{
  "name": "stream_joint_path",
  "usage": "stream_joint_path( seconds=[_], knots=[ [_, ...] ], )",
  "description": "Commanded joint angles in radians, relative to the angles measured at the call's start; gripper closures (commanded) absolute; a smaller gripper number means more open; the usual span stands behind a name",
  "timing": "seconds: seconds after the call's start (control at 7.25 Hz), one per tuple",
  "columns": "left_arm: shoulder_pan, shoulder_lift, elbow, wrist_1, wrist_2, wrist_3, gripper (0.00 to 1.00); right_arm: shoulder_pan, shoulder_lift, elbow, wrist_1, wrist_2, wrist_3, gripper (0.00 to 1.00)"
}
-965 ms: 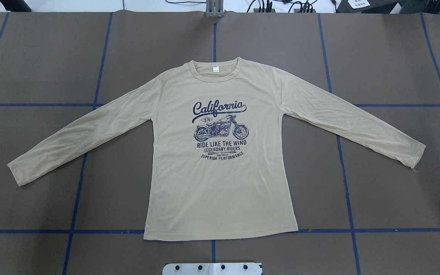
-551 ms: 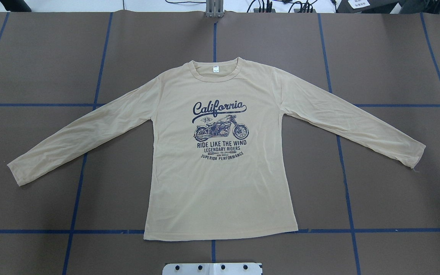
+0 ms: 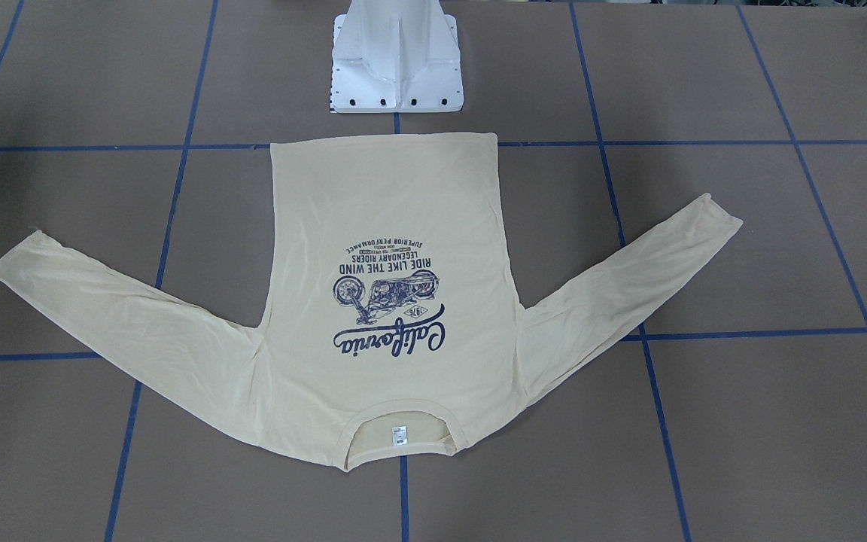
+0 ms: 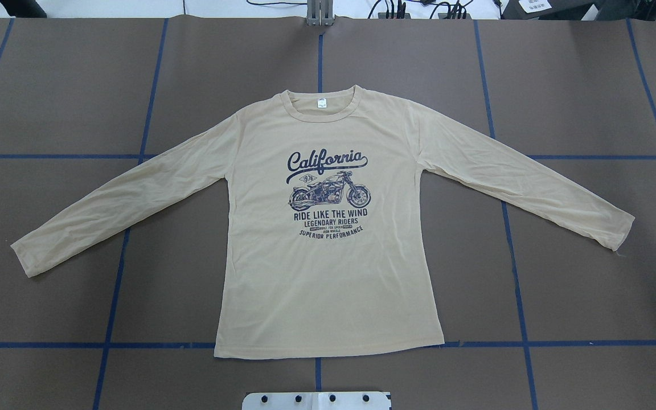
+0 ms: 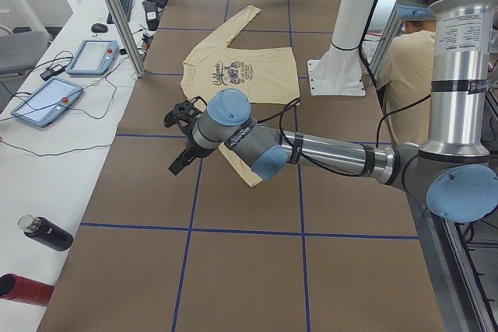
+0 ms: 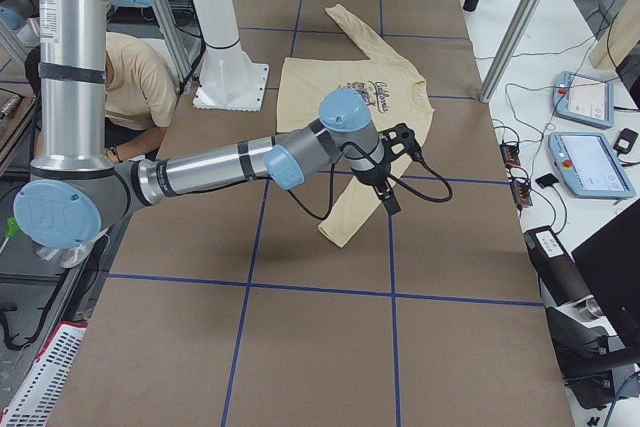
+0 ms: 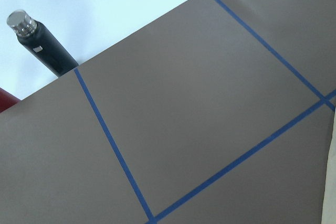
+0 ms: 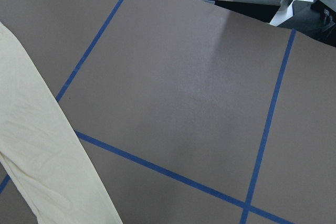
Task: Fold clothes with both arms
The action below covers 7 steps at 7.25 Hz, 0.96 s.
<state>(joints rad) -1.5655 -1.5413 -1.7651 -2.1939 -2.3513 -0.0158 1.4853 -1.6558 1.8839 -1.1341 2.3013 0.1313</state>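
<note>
Currently, you see the left pincer (image 5: 177, 162) and right pincer (image 6: 388, 202) each poised above the tabletop (image 4: 49, 85) beside a sleeve of the flat T-shirt (image 4: 328, 285); both are wide open.

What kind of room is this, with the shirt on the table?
Probably a robot lab: left arm and right arm over a table marked with blue tape, control tablets beside it.
</note>
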Motion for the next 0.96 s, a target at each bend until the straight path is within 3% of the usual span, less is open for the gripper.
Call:
stream_joint_path(
  seconds=[0.0, 0.41, 0.83],
  knots=[
    [0.002, 0.003, 0.004, -0.088, 0.001, -0.055, 0.0, -0.092, 0.004, -0.014, 0.099, -0.022, 0.194, 0.0],
    [0.005, 0.038, 0.013, -0.135, 0.003, -0.047, 0.0, -0.417, 0.002, 0.001, 0.163, -0.317, 0.559, 0.01],
    [0.005, 0.038, 0.024, -0.135, 0.004, -0.044, 0.0, -0.494, -0.006, -0.179, 0.483, -0.362, 0.732, 0.04]
  ],
)
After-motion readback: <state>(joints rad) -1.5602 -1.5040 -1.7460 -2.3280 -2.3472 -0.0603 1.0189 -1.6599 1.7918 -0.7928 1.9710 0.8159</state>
